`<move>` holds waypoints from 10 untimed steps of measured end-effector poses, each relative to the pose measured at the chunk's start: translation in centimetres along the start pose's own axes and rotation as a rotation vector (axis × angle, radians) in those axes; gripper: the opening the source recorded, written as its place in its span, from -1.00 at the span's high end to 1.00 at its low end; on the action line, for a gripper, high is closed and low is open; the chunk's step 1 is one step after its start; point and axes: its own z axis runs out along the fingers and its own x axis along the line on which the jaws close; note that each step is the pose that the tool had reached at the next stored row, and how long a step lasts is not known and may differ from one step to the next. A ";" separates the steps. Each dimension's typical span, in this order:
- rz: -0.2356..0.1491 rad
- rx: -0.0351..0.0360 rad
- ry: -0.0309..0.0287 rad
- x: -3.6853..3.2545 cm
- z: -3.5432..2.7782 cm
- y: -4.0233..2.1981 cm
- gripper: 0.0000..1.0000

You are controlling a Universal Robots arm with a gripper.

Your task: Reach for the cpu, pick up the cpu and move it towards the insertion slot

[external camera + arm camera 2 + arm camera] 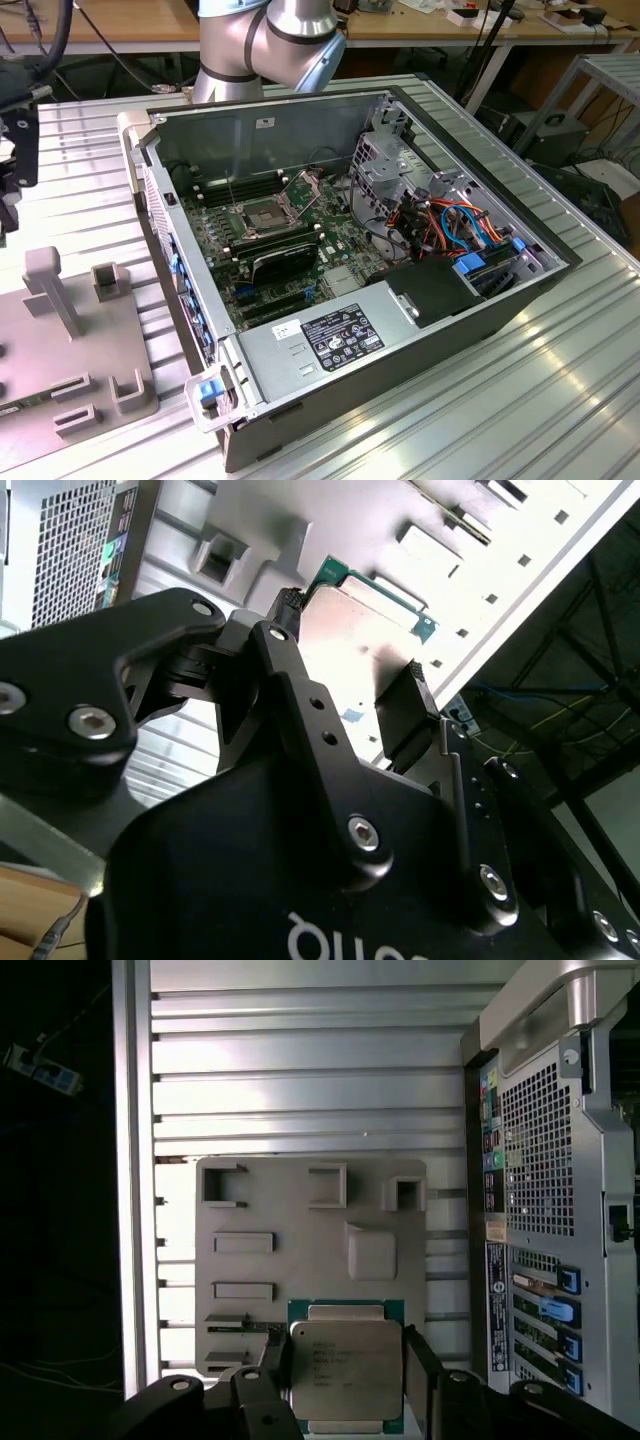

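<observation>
gripper (352, 645) seen from behind its black body; two fingers, one (289, 610) at each side of the cpu (362, 630). Silver lid, green edge showing at the far rim. Fingers look to be touching the chip's sides, though contact isn't fully clear from this angle. Beyond it, pale grey fixture plate (440, 550) with raised blocks on ribbed aluminium table (170, 760); perforated case panel (70, 540) off to one side.

Your arm (268, 40) shows rounded silver joints with grey-blue caps, your gripper (350, 680) matte black linkages, silver hex screws, white lettering.
</observation>
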 end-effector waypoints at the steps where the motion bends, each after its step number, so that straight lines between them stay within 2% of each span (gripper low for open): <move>1: 0.000 0.0000 0.0000 -0.19 0.00 0.00 -0.09; 10: 0.000 0.0000 0.0000 -2.18 0.00 0.06 -0.09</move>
